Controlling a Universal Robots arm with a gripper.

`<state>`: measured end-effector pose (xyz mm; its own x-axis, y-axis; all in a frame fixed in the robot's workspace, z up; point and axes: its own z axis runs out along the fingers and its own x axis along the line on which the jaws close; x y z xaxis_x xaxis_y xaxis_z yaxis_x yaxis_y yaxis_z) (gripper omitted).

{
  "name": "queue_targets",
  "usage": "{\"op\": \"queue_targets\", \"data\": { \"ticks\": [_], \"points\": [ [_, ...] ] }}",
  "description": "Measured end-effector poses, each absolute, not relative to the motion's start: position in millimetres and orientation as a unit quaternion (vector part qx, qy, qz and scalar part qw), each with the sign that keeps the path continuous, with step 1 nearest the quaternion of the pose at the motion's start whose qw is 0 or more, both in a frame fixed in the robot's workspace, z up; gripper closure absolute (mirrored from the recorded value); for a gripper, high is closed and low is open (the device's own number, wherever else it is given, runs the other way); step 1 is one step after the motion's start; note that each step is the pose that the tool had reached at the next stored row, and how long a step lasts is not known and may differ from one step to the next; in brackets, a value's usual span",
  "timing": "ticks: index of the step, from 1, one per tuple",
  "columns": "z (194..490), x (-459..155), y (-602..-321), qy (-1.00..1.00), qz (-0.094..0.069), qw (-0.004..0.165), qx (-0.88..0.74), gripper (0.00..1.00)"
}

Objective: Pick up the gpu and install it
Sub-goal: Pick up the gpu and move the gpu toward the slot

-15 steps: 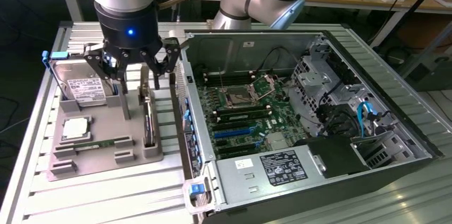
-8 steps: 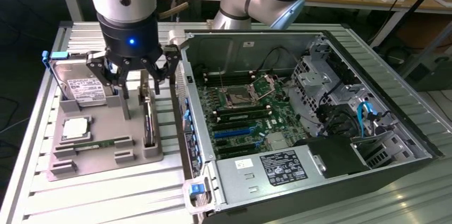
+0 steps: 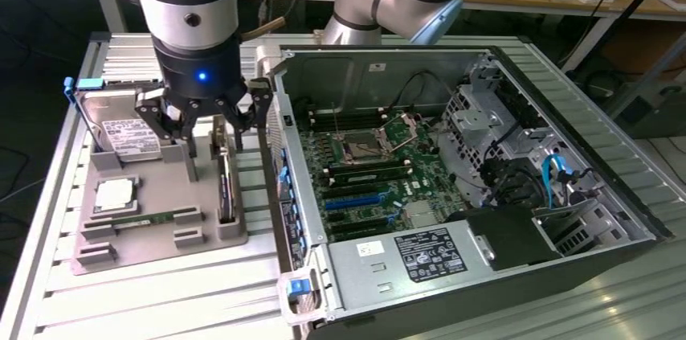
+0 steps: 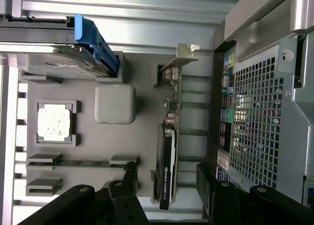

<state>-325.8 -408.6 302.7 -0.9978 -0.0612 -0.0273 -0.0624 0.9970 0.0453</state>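
Exterior view: the gpu [image 3: 225, 183] stands on its long edge in a slot of the grey tray [image 3: 161, 239] on the tabletop [image 3: 64, 292], just beside the open computer case [image 3: 451, 195], probably so its top edge can be pinched from above. The arm [image 3: 193, 10] points straight down over the card, jaws spread wide and empty

Wrist view: the gpu [image 4: 169, 151] runs between the two dark jaws, apart from both, its metal bracket [image 4: 184, 56] at the hard drive [image 4: 54, 63] end of the tray [image 4: 142, 127]
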Motion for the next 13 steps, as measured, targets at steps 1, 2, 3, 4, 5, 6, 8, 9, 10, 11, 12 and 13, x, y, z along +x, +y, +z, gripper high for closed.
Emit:
{"op": "queue_targets", "data": {
  "ticks": [1,2,3,4,5,6,8,9,10,11,12,13],
  "points": [
    [301,-326,-409,0.999,0.023,0.013,-0.031,0.4],
    [299,-326,-409,0.999,0.023,0.013,-0.031,0.4],
    [297,-326,-409,0.999,0.023,0.013,-0.031,0.4],
    [294,-326,-409,0.999,0.023,0.013,-0.031,0.4],
    [292,-326,-409,0.999,0.023,0.013,-0.031,0.4],
    [290,-326,-409,0.999,0.023,0.013,-0.031,0.4],
    [286,-326,-410,0.999,0.023,0.013,-0.031,0.4],
    [284,-326,-411,0.999,0.023,0.013,-0.031,0.4],
    [282,-326,-412,0.999,0.023,0.013,-0.031,0.4],
    [280,-326,-412,0.999,0.023,0.013,-0.031,0.4],
    [278,-326,-413,0.999,0.023,0.013,-0.031,0.4],
    [276,-326,-414,0.999,0.023,0.013,-0.031,0.4]
  ]
}}
